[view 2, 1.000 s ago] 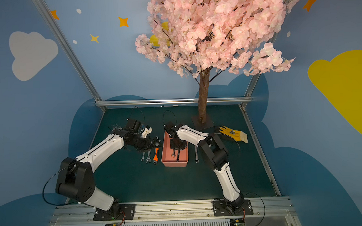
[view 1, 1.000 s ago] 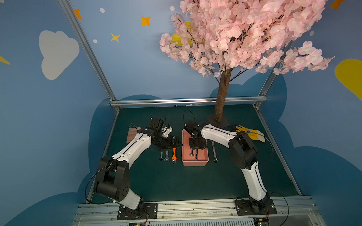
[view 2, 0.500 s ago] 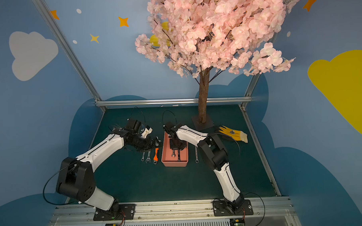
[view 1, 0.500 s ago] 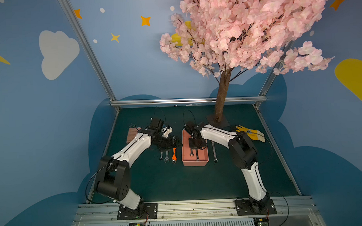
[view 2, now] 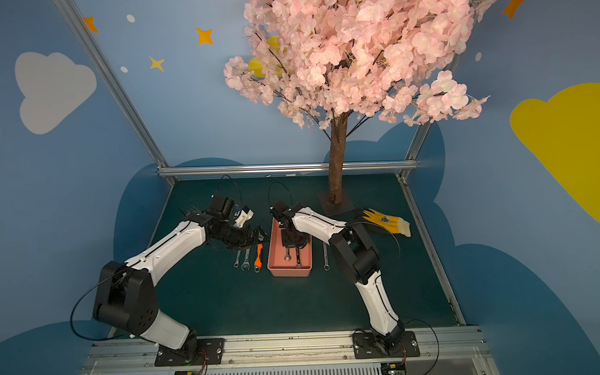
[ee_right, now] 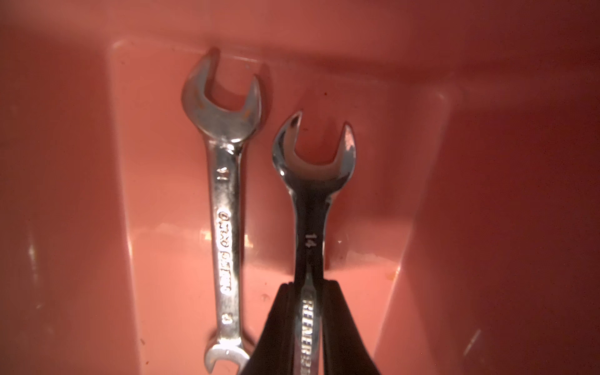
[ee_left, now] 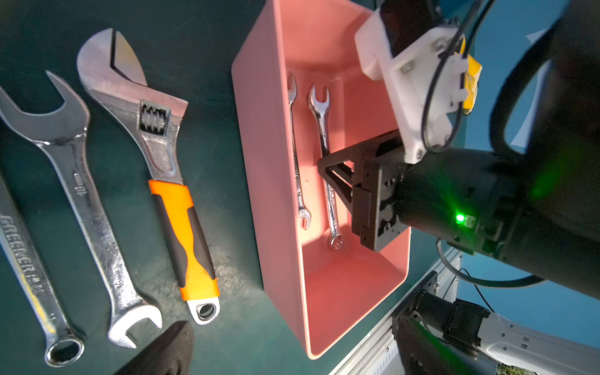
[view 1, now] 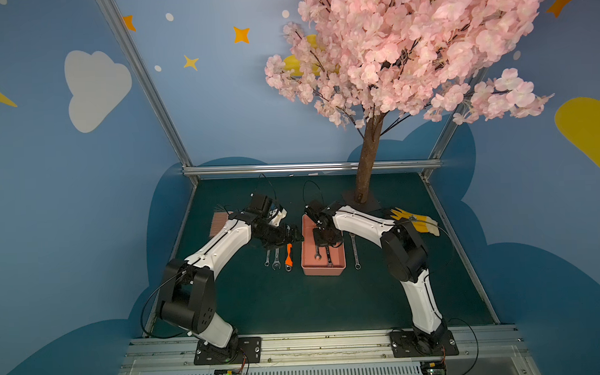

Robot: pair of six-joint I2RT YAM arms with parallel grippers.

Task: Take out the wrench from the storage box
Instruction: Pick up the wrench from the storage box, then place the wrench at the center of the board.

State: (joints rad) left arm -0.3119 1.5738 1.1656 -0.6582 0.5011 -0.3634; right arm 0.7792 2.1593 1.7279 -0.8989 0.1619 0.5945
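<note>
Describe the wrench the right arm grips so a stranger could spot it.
Near the foot of the blossom tree sits the salmon-pink storage box, holding two tools. The wanted wrench is pinched by the right gripper's black fingers: stamped 14, ring-ended, unlike its double open-ended neighbour.

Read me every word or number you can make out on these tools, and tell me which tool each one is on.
"GREENER": long wrench, outermost of three beside the storage box.
"18mm", roughly: open-end wrench next to it.
"14" and "REENER", first letter hidden: gripped wrench in the right end effector.
Loose wrench in the box: a size starting with "1" near the larger jaw, other stamping too blurred to read.
</note>
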